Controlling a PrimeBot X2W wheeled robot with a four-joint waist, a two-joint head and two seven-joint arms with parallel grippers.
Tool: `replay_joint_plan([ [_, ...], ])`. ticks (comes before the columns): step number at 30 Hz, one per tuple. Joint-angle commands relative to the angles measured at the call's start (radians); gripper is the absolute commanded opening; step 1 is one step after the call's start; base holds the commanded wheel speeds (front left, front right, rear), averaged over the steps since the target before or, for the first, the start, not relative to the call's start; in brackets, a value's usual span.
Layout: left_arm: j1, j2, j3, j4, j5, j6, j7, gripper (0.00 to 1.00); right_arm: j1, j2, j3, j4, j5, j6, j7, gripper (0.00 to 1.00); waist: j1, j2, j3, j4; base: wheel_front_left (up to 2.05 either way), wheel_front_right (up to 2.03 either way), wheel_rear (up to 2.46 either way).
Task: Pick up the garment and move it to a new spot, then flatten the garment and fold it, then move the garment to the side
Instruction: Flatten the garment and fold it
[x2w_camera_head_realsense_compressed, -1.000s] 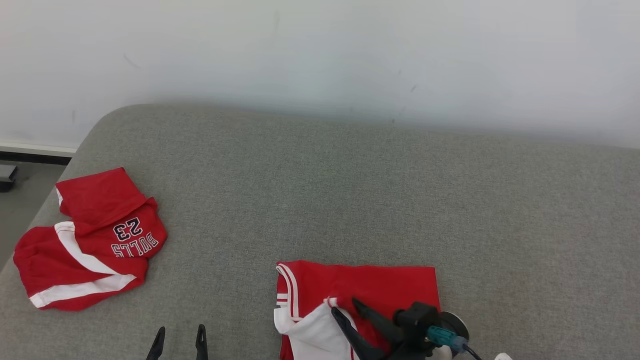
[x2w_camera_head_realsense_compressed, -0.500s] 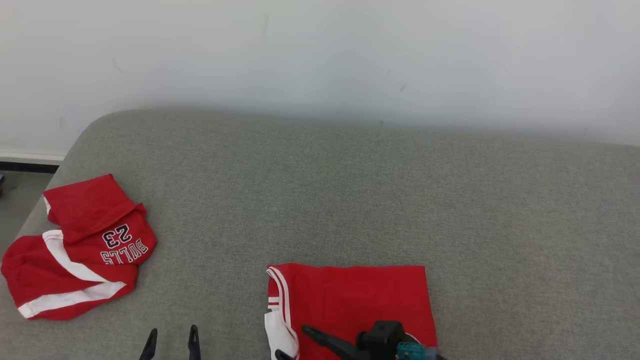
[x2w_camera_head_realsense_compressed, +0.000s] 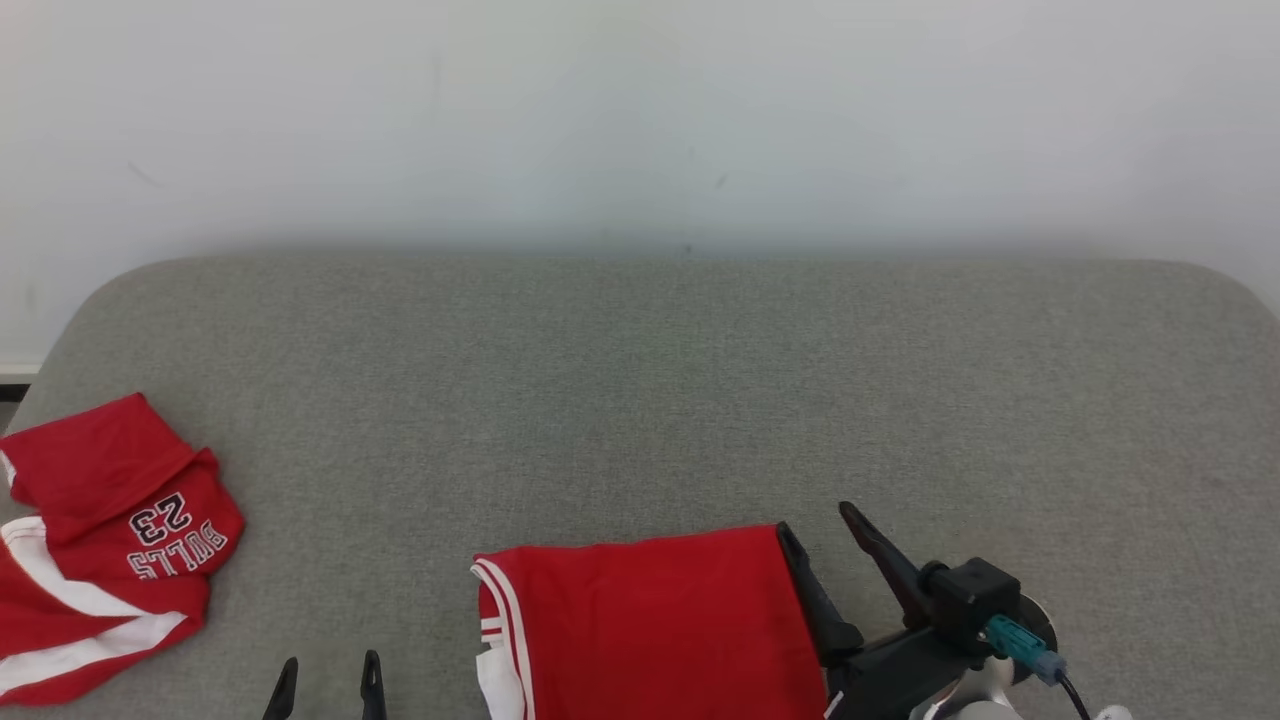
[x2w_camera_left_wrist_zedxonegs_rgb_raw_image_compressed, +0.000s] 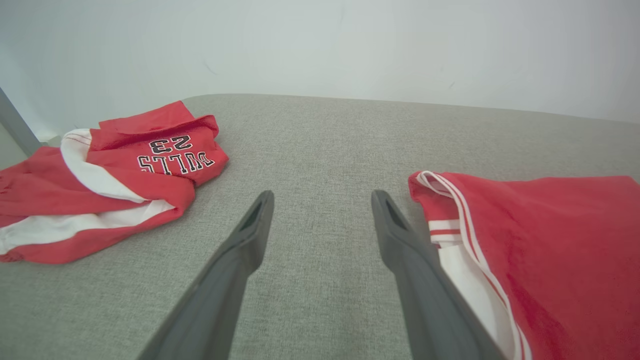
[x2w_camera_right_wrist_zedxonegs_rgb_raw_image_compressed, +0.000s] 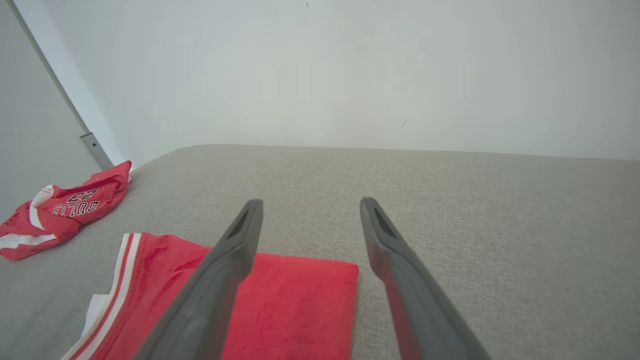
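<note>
Head view: 2 red pcs: folded garment (x2w_camera_head_realsense_compressed: 650, 625), crumpled garment (x2w_camera_head_realsense_compressed: 95, 545); L end effector (x2w_camera_head_realsense_compressed: 328, 662), R end effector (x2w_camera_head_realsense_compressed: 812, 520) both spread.

The right gripper (x2w_camera_head_realsense_compressed: 813, 518) has two long fingers (x2w_camera_right_wrist_zedxonegs_rgb_raw_image_compressed: 225, 270) of matte dark grey plastic. They are broad at the base and taper to blunt tips, and each has a narrow sunken slot on its inner face near the tip. Behind them sits a boxy black block (x2w_camera_head_realsense_compressed: 968, 588), backed by a round pale grey disc (x2w_camera_head_realsense_compressed: 1036, 610). A teal plug (x2w_camera_head_realsense_compressed: 1012, 636) sticks out of the block, and a thin black cable (x2w_camera_head_realsense_compressed: 1072, 695) runs from it. The left gripper (x2w_camera_head_realsense_compressed: 330, 660) has the same dark, tapered, slotted fingers.
</note>
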Motion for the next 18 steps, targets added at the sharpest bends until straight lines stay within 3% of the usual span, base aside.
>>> replay_joint_plan([
  [1,-0.006,-0.001,0.004,-0.004,0.007,0.0,-0.003,1.0,0.023,0.014,-0.032,-0.016,-0.034,-0.003,-0.003,1.0,0.0,0.0,0.0,-0.025,0.0,0.0,0.0],
  [9,-0.013,-0.001,0.02,-0.008,0.013,-0.004,-0.003,1.0,0.133,0.085,-0.261,-0.08,-0.18,-0.003,-0.004,1.0,0.0,0.0,0.0,-0.076,0.0,0.0,0.0],
  [18,-0.002,-0.001,0.04,-0.012,0.015,-0.008,-0.003,1.0,0.175,0.116,-0.357,-0.113,-0.239,-0.003,-0.002,1.0,0.0,0.0,-0.009,-0.12,0.0,0.0,0.0],
])
